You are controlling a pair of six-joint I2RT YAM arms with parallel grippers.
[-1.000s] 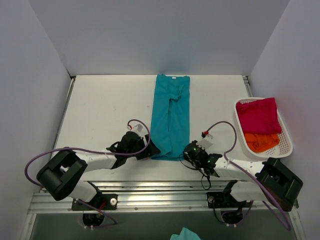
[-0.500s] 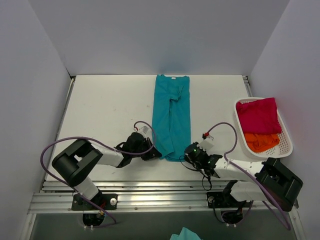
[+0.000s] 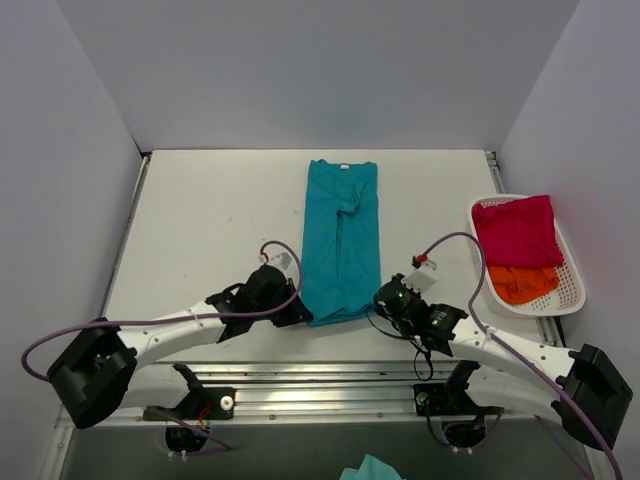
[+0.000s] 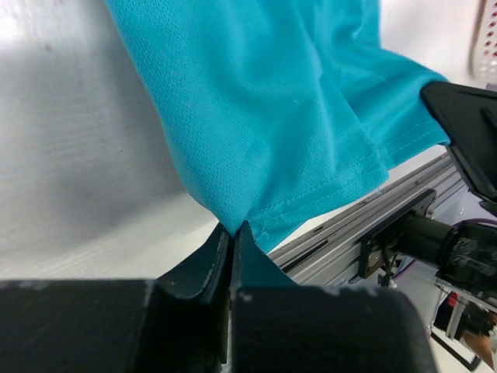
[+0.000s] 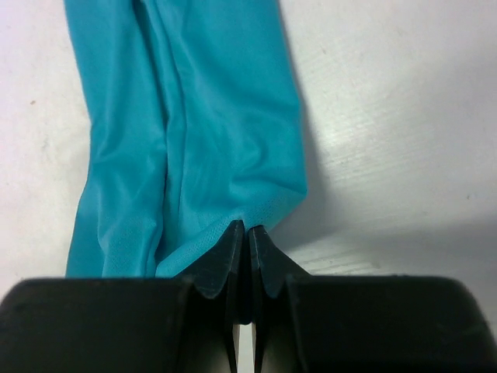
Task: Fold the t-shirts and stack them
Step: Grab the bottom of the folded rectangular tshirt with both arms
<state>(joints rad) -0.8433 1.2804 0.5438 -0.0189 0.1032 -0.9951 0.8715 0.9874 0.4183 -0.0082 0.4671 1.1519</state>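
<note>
A teal t-shirt (image 3: 341,235) lies as a long narrow strip down the table's middle, its white neck label at the far end. My left gripper (image 3: 300,314) is shut on the strip's near left hem corner (image 4: 233,227), which is lifted off the table. My right gripper (image 3: 383,297) is shut on the near right hem corner (image 5: 247,225), and the teal t-shirt (image 5: 186,116) stretches away from it. A crimson-magenta t-shirt (image 3: 517,230) and an orange t-shirt (image 3: 523,284) lie bunched in the basket.
A white slotted basket (image 3: 564,301) stands at the table's right edge. An aluminium rail (image 3: 320,378) runs along the near edge under both arms. Grey walls close in the table on three sides.
My left gripper has closed on the teal shirt's near left corner. Both grippers have lifted the near hem slightly; the strip looks about as long as before.
</note>
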